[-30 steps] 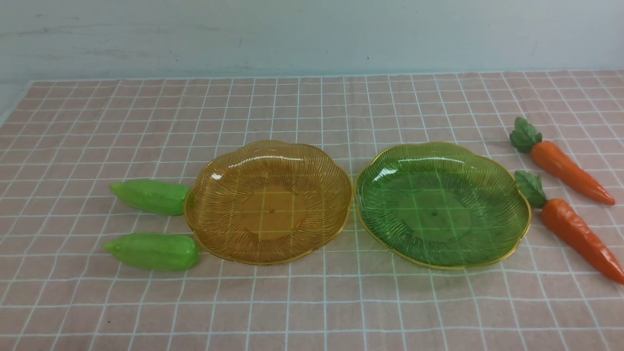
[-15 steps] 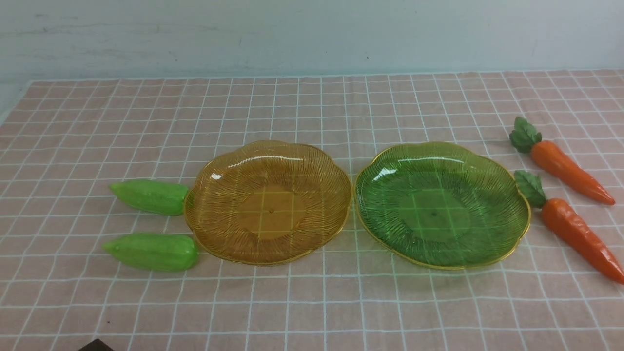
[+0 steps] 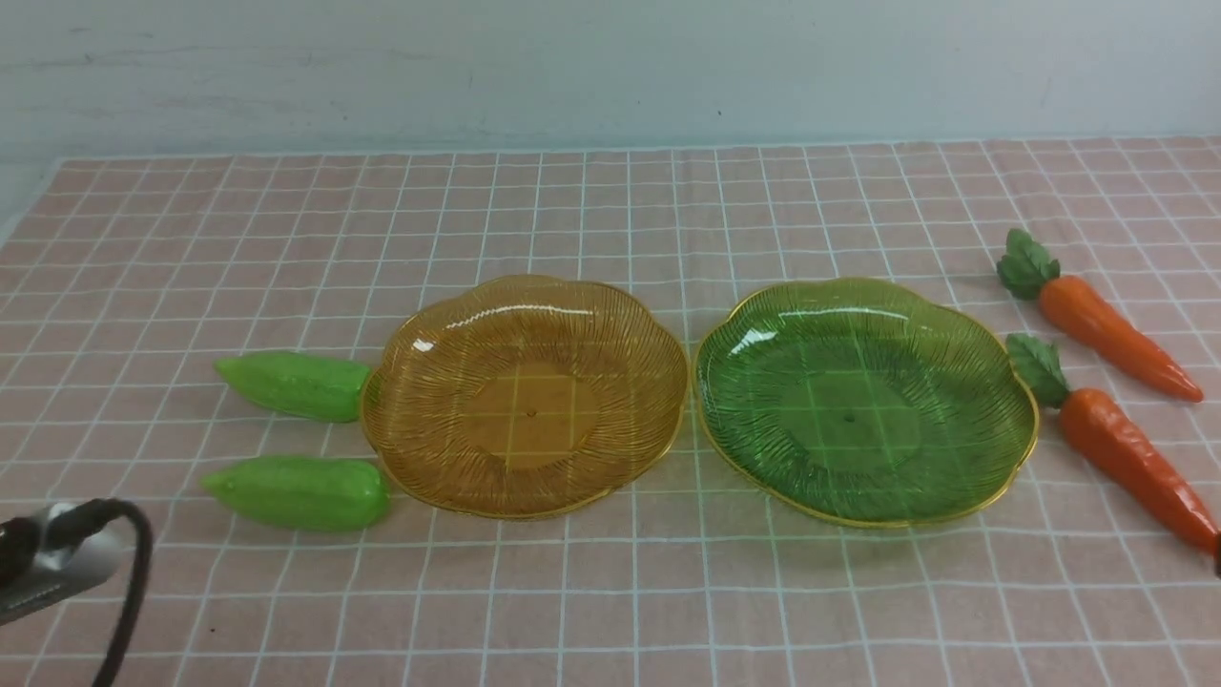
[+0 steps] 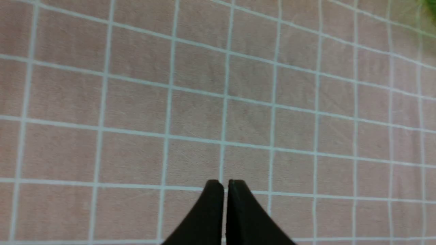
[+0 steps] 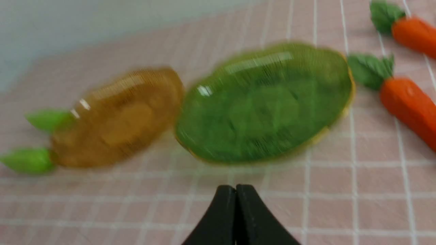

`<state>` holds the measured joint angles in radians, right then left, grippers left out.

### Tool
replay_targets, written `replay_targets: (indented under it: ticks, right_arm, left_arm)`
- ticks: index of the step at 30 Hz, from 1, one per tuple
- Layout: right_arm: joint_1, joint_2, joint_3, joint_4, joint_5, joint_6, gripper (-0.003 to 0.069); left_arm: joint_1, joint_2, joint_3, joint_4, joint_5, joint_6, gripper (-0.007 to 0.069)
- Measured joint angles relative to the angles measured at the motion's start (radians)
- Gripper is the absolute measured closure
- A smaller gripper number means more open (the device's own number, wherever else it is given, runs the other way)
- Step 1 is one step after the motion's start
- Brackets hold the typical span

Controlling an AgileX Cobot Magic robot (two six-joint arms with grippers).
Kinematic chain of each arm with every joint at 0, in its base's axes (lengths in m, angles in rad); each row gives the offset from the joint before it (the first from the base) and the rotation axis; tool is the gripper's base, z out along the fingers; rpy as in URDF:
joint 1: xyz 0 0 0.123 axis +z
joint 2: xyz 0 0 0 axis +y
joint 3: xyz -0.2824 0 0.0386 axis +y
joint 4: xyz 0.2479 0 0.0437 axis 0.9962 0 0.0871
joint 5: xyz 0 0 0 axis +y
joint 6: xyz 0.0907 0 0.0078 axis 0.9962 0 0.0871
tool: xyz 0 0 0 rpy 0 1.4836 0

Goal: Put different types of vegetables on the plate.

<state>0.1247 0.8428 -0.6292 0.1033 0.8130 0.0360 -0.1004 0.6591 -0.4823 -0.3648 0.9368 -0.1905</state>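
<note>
Two light-green gourds lie left of the amber plate, one farther and one nearer. Two orange carrots with green tops lie right of the green plate, one farther and one nearer. Both plates hold nothing. My left gripper is shut and empty, over bare cloth. My right gripper is shut and empty too, near the table's front, facing the green plate with the nearer carrot beside it. That view is blurred.
A pink checked cloth covers the table up to a pale wall behind. Part of my left wrist with a black cable shows at the front left corner. A dark sliver shows at the right edge.
My left wrist and its cable have come into the front view at the bottom left, and a dark sliver has appeared at the right edge. Vegetables and plates have not moved.
</note>
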Motion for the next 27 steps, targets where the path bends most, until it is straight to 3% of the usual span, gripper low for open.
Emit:
replay_targets:
  ticks: [8, 15, 22, 27]
  right_arm:
    - [0.000, 0.410, -0.182, -0.152, 0.012, 0.012, 0.0484]
    - [-0.008, 0.767, -0.384, -0.309, 0.026, 0.193, 0.0267]
    - [-0.067, 0.941, -0.475, -0.450, 0.022, 0.261, 0.0225]
    - [-0.083, 1.018, -0.484, -0.469, 0.000, 0.261, 0.0224]
  left_arm:
    - [0.000, 0.076, -0.036, 0.047, 0.001, 0.017, 0.0519]
    - [0.000, 0.076, -0.036, 0.049, 0.000, 0.017, 0.0370]
    - [0.000, 0.076, -0.036, 0.049, -0.001, 0.017, 0.0320]
    - [0.000, 0.076, -0.036, 0.049, -0.001, 0.018, 0.0320]
